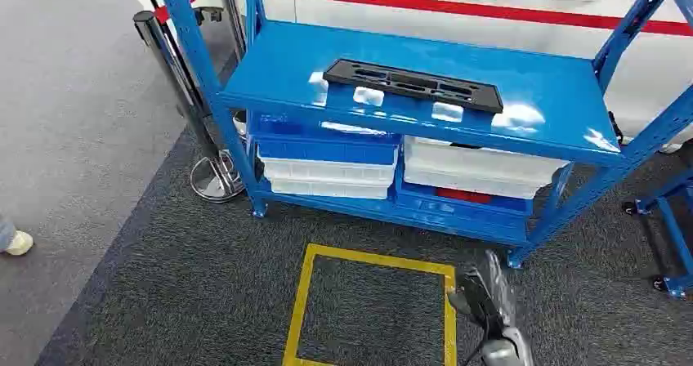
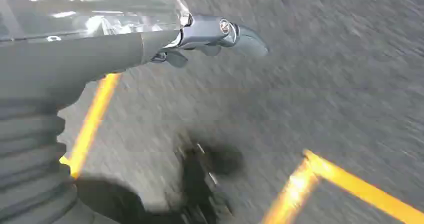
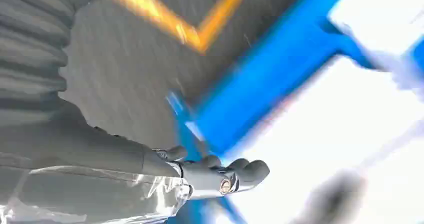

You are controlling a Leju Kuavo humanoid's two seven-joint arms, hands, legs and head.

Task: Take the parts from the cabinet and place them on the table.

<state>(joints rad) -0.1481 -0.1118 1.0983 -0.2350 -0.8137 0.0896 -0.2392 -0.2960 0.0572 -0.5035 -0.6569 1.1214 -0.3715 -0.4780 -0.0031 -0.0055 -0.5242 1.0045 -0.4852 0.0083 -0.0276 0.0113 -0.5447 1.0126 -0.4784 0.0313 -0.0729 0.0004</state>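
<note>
Right robot hand (image 1: 488, 296) hangs low in the head view, over the dark grey carpet (image 1: 204, 292) just beside the right edge of a yellow tape square (image 1: 449, 317) marked on the floor. It holds nothing. In the right wrist view the same right robot hand (image 3: 220, 174) shows its dark fingers (image 3: 252, 170) gently curled with gaps between them and nothing inside, against a blurred blue frame and a bright white surface. The left robot hand (image 2: 210, 36) appears in the left wrist view, hanging above the carpet with yellow tape lines (image 2: 92, 121) beneath it; its fingers (image 2: 247, 40) lie out nearly straight and it carries nothing.

Beyond the tape square stands the blue metal shelving cabinet (image 1: 564, 117), open-sided, with angled blue uprights. On its glossy top shelf lies the long black flat plastic part (image 1: 413, 85) with slots cut along its length, resting flat near the middle of the shelf and running slightly askew to the front edge. Bright reflections of ceiling lights sit on the shelf around it. On the lower shelf are stacked blue and white plastic bins (image 1: 327, 166) on the left and white bins (image 1: 478, 170) on the right, with something red (image 1: 463, 194) under the right stack.

To the cabinet's left stands a black post on a round chrome base (image 1: 214, 178). A white vehicle with a red stripe (image 1: 458, 6) runs behind. At the far left edge, a person's light-coloured shoe (image 1: 16, 242) rests on the lighter grey floor.
</note>
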